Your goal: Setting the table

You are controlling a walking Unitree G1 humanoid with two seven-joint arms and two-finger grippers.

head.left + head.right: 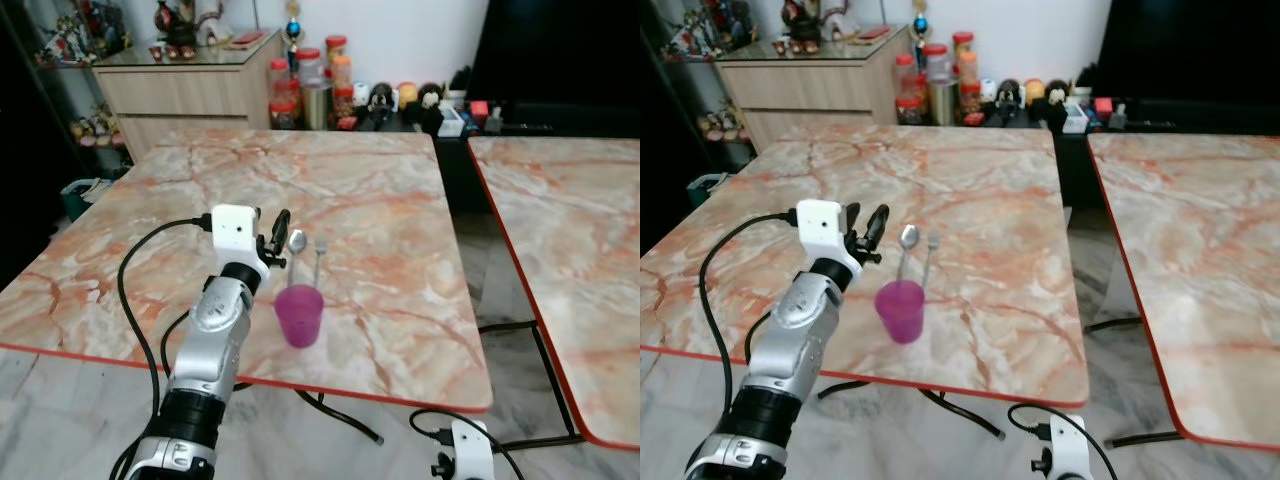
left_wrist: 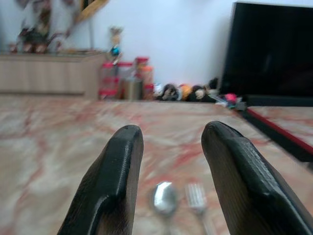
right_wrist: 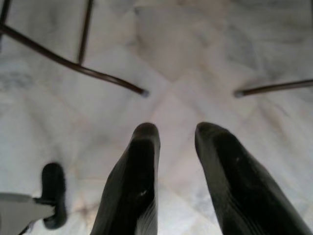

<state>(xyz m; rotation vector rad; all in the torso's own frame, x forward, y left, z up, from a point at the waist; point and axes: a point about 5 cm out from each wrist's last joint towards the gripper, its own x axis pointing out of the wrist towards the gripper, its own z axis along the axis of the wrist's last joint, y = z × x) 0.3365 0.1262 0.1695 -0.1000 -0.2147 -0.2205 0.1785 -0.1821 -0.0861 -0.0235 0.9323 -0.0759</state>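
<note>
A purple cup point(image 1: 299, 315) stands upright near the front edge of the marble table point(image 1: 380, 200). Just behind it lie a spoon point(image 1: 296, 243) and a fork point(image 1: 320, 255), side by side, handles toward me. My left gripper point(image 1: 275, 238) hovers over the table just left of the spoon, open and holding nothing. In the left wrist view the spoon point(image 2: 164, 198) and fork point(image 2: 196, 197) lie on the table beyond its black fingers point(image 2: 115, 181). My right gripper point(image 3: 175, 134) hangs low beside the table, open above the floor.
A second marble table point(image 1: 570, 230) stands to the right across a narrow gap. Behind are a wooden cabinet point(image 1: 175, 95), jars point(image 1: 315, 85) and small items on a low shelf. A cable point(image 1: 135, 300) loops from the left arm. Table legs point(image 3: 73, 61) cross the pale floor.
</note>
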